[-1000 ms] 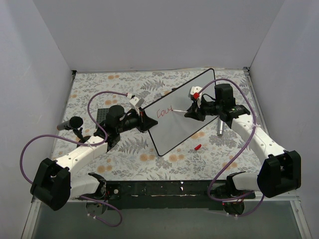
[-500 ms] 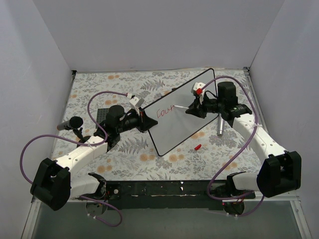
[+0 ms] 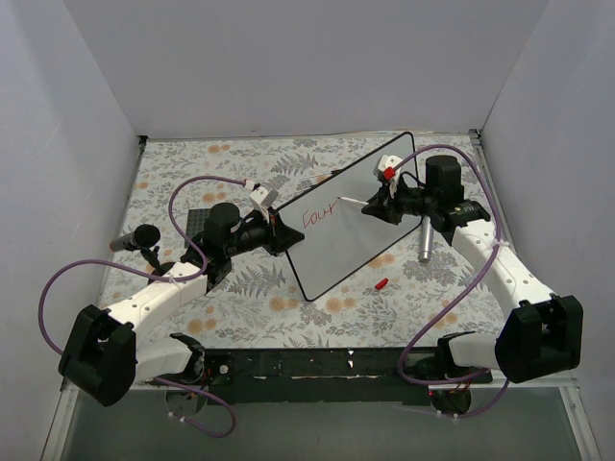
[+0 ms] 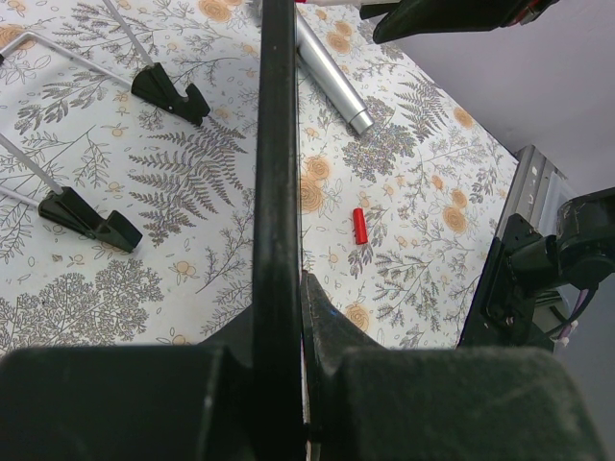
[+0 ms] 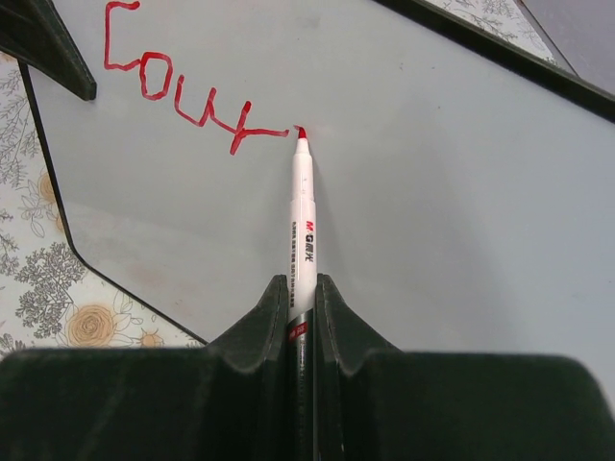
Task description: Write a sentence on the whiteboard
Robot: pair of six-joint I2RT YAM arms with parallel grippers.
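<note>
Left arm and right arm: white moulded link shells, rounded in section. Shoulder housings: bulky, black, blocky. Wrist motor on each arm: black cylinder. Purple cable: one per arm, running in loose loops. Small white block on the left wrist; its counterpart on the right wrist carries a red part. Left gripper and right gripper: matte black fingers, angular, with a faintly grained surface.
</note>
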